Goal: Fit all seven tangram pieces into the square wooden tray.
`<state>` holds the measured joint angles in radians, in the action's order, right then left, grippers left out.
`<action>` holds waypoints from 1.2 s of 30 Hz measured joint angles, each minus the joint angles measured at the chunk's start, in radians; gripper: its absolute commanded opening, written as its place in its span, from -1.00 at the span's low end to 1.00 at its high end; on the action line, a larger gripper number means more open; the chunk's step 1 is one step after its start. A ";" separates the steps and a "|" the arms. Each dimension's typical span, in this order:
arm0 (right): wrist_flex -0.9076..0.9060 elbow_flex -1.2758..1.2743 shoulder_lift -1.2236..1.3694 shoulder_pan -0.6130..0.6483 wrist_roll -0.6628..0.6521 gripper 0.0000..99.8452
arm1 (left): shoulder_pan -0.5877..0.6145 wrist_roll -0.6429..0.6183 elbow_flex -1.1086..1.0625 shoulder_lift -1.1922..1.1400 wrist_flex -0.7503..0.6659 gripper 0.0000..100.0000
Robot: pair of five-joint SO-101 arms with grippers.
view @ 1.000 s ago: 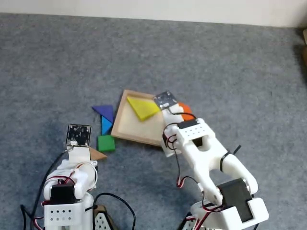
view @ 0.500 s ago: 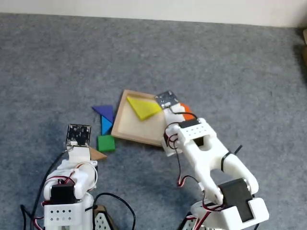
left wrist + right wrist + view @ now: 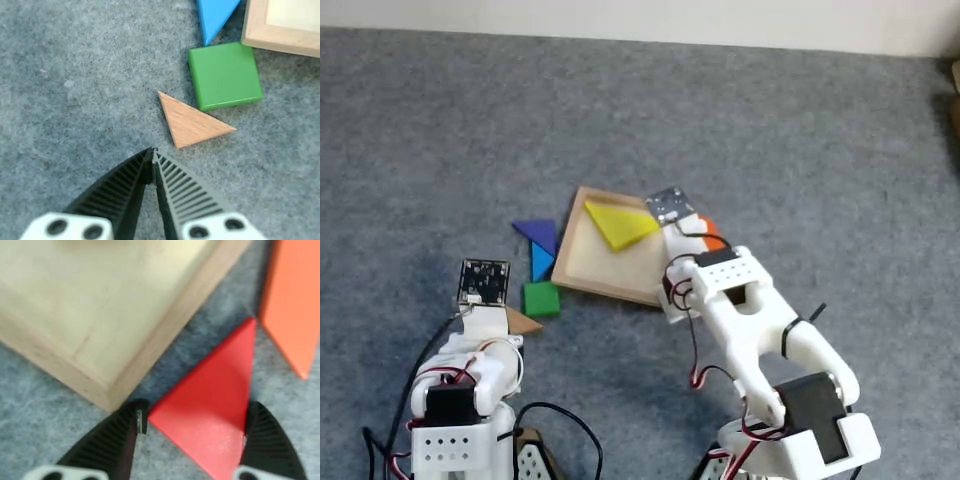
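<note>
The square wooden tray point(image 3: 582, 268) lies mid-table with a yellow triangle point(image 3: 617, 223) in its far corner. Left of it lie a purple piece point(image 3: 539, 234), a blue triangle point(image 3: 541, 262), a green square point(image 3: 541, 299) and a small wooden triangle point(image 3: 524, 322). My left gripper point(image 3: 153, 152) is shut, its tips just short of the wooden triangle point(image 3: 192, 121), beside the green square point(image 3: 225, 75). My right gripper point(image 3: 192, 422) is open and low at the tray's right corner point(image 3: 107, 390), its fingers on either side of a red triangle point(image 3: 210, 405). An orange piece point(image 3: 295, 310) lies just beyond.
Grey carpet surrounds the tray with free room on the far side and to the right. The right arm's body point(image 3: 750, 330) reaches over the carpet in front of the tray. Cables point(image 3: 555, 420) trail near the arm bases.
The right arm has stayed in place beside the tray's right corner. The left arm has kept still.
</note>
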<state>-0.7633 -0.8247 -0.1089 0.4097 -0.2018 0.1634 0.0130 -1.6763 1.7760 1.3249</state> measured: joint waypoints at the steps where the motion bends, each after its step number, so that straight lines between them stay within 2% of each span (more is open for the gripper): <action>1: 0.000 0.000 0.000 -0.003 0.000 -0.53 | 0.000 0.000 0.000 0.000 0.000 -0.99; 9: 0.000 0.000 -0.012 -0.034 0.000 -0.56 | 0.000 0.000 0.000 0.000 0.000 -0.99; 15: -0.025 -0.011 -0.157 -0.068 0.000 -0.56 | 0.000 0.000 0.000 0.000 0.000 -0.99; 23: -0.172 0.000 -0.267 -0.064 0.002 -0.56 | 0.000 0.000 0.000 0.000 0.000 -0.99; 26: -0.230 0.051 -0.267 -0.002 0.012 -0.56 | 0.000 0.000 0.000 0.000 0.000 -0.99; 32: -0.305 0.196 -0.256 0.137 0.166 -0.56 | 0.000 0.000 0.000 0.000 0.000 -0.99; 36: -0.348 0.330 -0.130 0.210 0.259 -0.56 | 0.000 0.000 0.000 0.000 0.000 -0.99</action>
<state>-1.1116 -0.4948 -0.2394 0.6199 0.0575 0.1634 0.0130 -1.6763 1.7760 1.3249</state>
